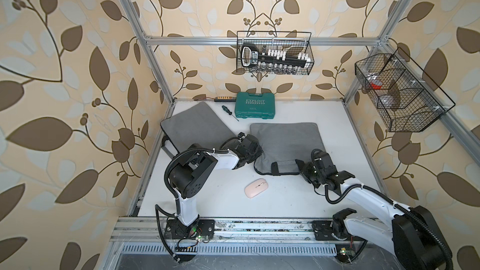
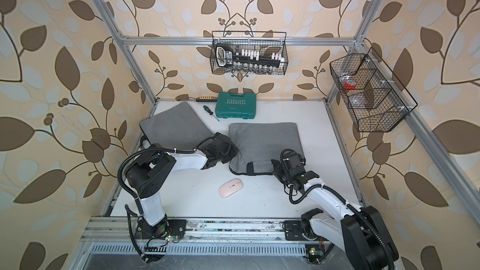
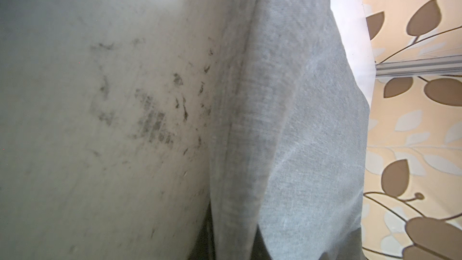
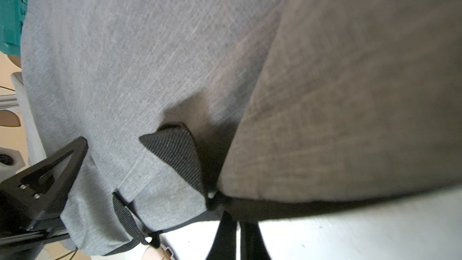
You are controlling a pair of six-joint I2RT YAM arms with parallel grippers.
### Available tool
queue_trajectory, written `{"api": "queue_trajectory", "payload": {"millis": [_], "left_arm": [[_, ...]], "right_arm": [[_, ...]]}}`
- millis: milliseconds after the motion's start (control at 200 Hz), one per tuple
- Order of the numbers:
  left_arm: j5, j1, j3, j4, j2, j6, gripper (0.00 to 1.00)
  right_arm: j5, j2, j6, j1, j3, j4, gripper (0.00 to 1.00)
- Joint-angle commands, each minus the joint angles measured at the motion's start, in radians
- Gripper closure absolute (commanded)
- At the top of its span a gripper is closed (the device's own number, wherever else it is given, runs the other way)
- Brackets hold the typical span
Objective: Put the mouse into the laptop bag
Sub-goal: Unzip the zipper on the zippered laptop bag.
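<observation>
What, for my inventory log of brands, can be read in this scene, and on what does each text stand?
"EXPLOIT": on the lid of the green tool case, legible in both top views.
Smaller line under the arrow row on that lid: too small to read.
Label on the black tool handle in the wire basket: too blurred to read.
mouse and laptop bag: no text visible.
</observation>
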Motion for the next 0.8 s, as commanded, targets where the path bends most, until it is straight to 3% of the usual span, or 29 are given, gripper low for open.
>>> {"api": "queue_trajectory", "payload": {"millis": [0,125,240,350,430,490,575,650,680,750,795], "left_arm": [[0.009,-0.042,0.011,0.012,0.007,-0.040,1.00],[-0.009,-0.042,-0.010,-0.009,-0.034,-0.052,1.00],[-0.029,-0.042,-0.077,0.003,-0.102,-0.071,0.57],[-0.030,-0.057,-0.129,0.015,-0.156,-0.086,0.25],[-0.025,-0.090,-0.148,0.023,-0.163,-0.104,0.12],[-0.014,-0.118,-0.158,0.058,-0.146,-0.122,0.10],[-0.001,-0.147,-0.144,0.090,-0.105,-0.132,0.11],[0.002,-0.157,-0.111,0.084,-0.063,-0.132,0.23],[0.005,-0.158,-0.104,0.087,-0.048,-0.137,0.34],[0.013,-0.160,-0.099,0.115,-0.019,-0.155,0.76],[0.012,-0.161,-0.094,0.127,-0.005,-0.165,0.96]], "right_arm": [[-0.139,0.009,0.021,0.040,0.016,0.092,1.00],[-0.051,-0.013,-0.065,-0.032,0.080,-0.016,1.00],[-0.117,-0.022,-0.155,-0.235,0.102,-0.023,1.00],[-0.139,0.011,-0.206,-0.325,0.131,-0.039,1.00],[-0.167,0.042,-0.207,-0.360,0.132,-0.033,1.00],[-0.195,0.060,-0.237,-0.367,0.127,-0.016,1.00],[-0.211,0.063,-0.235,-0.352,0.116,0.000,1.00],[-0.211,0.047,-0.234,-0.328,0.104,-0.012,1.00],[-0.210,0.035,-0.232,-0.315,0.095,-0.014,1.00],[-0.212,0.008,-0.222,-0.276,0.077,-0.018,1.00],[-0.218,-0.006,-0.220,-0.244,0.068,-0.017,1.00]]}}
